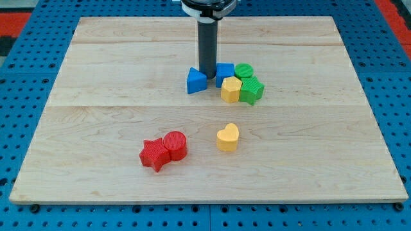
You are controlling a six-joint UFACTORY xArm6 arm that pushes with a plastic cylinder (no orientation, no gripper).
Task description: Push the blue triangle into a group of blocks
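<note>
The blue triangle (196,81) lies on the wooden board (96,128), just above its middle. My tip (207,76) stands at the triangle's upper right corner, in the narrow gap between it and a blue cube (224,73). The cube belongs to a tight group with a green cylinder (244,70), a yellow hexagon-like block (231,90) and a green star (252,90). The triangle sits just left of this group, a small gap apart from the cube.
A red star (154,154) and a red cylinder (174,145) touch each other at the lower left of the middle. A yellow heart (227,137) lies alone below the group. A blue pegboard (26,77) surrounds the board.
</note>
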